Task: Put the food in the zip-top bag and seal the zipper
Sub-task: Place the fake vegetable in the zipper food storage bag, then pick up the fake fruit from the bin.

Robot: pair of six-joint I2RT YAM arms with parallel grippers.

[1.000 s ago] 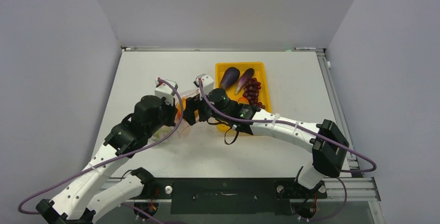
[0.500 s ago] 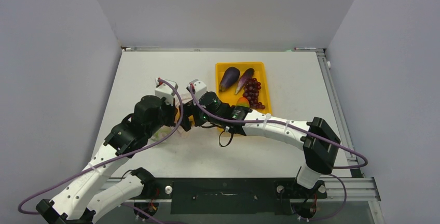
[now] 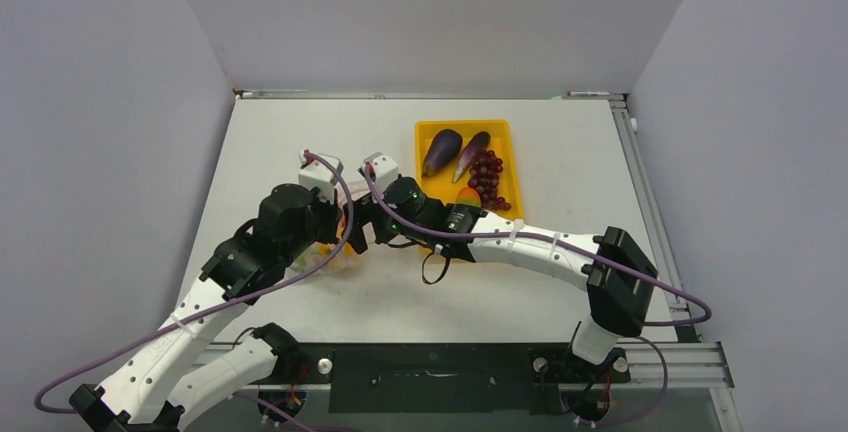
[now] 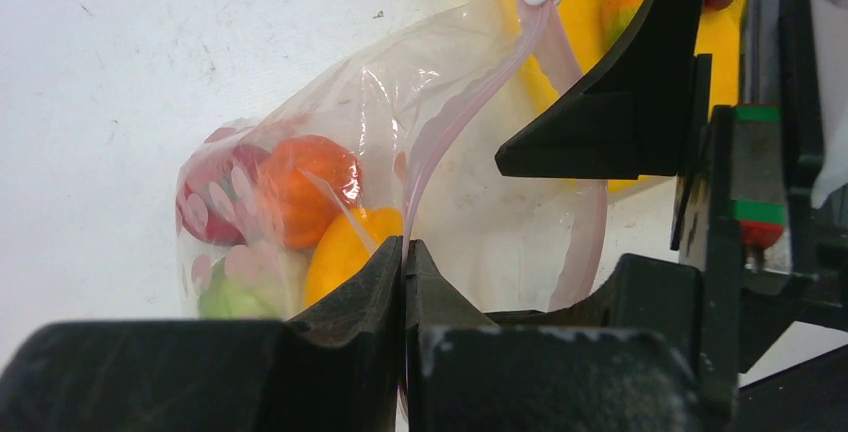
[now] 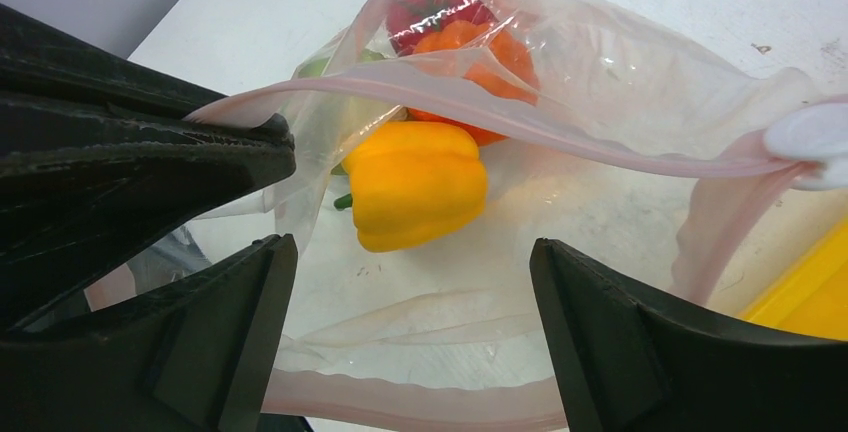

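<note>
Two grey walls [image 3: 100, 102] flank white table [image 3: 290, 137]; left pincer [image 4: 404, 260] clamps zipper [image 4: 436, 132], right pincer [image 5: 408, 252] apart.

no text, label, brand, number or sign could be read in any of the views. the only print was on the zip-top bag [image 4: 400, 102], and it was plain round pink dots without lettering.
</note>
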